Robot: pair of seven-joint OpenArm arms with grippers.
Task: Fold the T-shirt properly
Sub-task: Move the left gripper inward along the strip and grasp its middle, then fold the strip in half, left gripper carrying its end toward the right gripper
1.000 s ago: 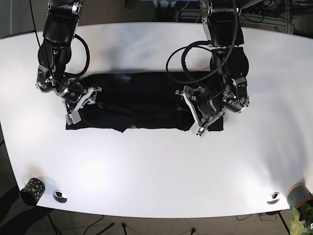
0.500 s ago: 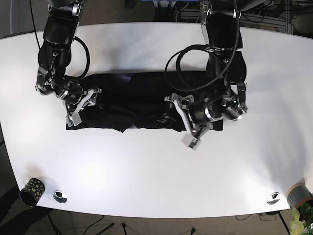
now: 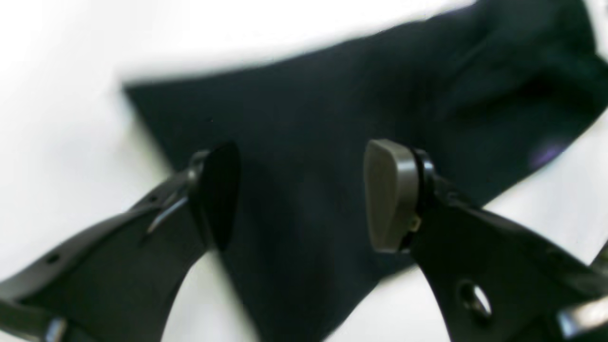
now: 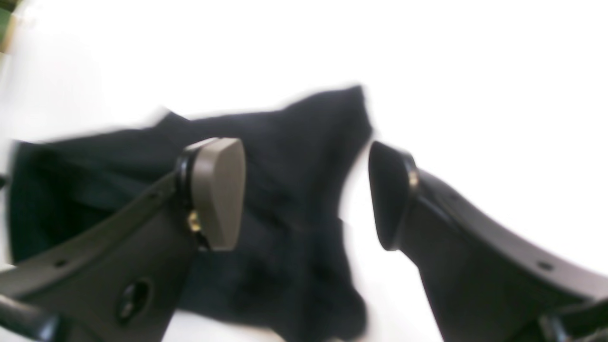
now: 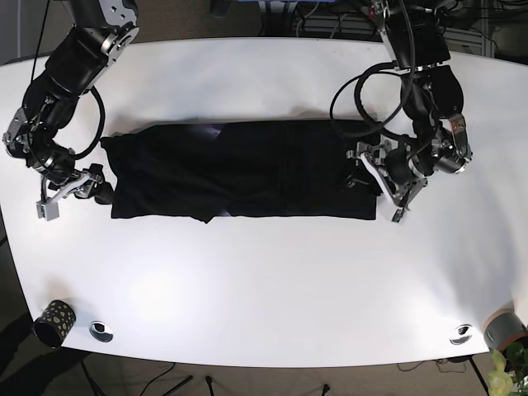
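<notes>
A dark navy cloth T-shirt is lying flat as a long horizontal band across the middle of the white rectangular table, its sleeve corner poking out at the upper left end. In the base view the left gripper is sitting at the shirt's right end, its black fingers spread wide over the cloth edge and holding nothing; the left wrist view is showing those two pads gaping apart above dark fabric. The right gripper is hanging just off the shirt's left end over bare table, its fingers likewise parted wide and empty, with the shirt's corner showing between them in the blurred right wrist view. A black speckled cup is standing at the table's near left corner.
</notes>
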